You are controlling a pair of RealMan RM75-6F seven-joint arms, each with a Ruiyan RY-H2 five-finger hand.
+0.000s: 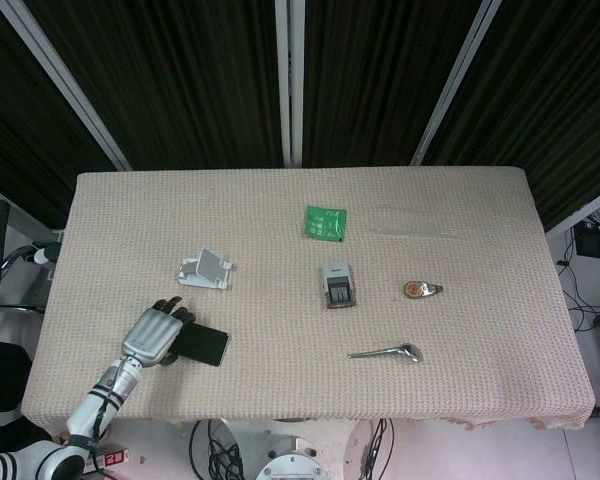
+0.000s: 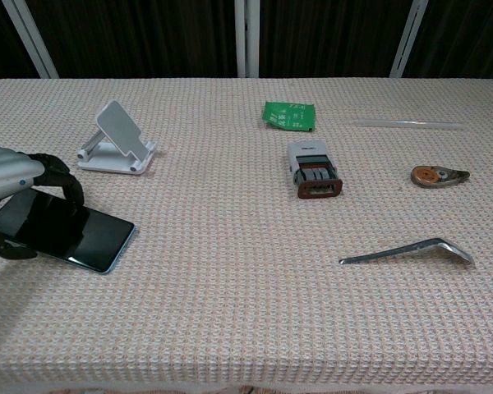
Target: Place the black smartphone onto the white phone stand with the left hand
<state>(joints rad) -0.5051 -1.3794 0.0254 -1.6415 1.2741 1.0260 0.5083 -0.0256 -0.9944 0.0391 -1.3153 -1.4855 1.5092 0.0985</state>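
no brand shows on the phone [image 2: 66, 234], whose dark screen is blank. the green packet [image 2: 288, 116] at the far middle of the table [image 2: 246, 328] carries white print, too small to read.

the left hand [image 2: 12, 201] is at the near left edge of the table, its dark fingers [image 2: 62, 176] curled over the far edge of the phone and the thumb wrapped around the near edge, so the phone is gripped between them. the phone's left end is lifted a little in the grasp while its right corner rests on the cloth. in the head view the hand [image 1: 152, 335] covers the phone's left half and the rest of the phone [image 1: 206, 346] sticks out to the right.

the white stand [image 2: 117, 139] sits beyond the phone, well apart from it, with its tilted plate facing the near right. bare cloth lies between the two.

further right are a grey stamp [image 2: 312, 168] with a red base, a small round tape dispenser [image 2: 437, 176], a bent metal bar [image 2: 407, 251] and a clear strip [image 2: 408, 124] near the far edge. the right hand is out of sight in both views.
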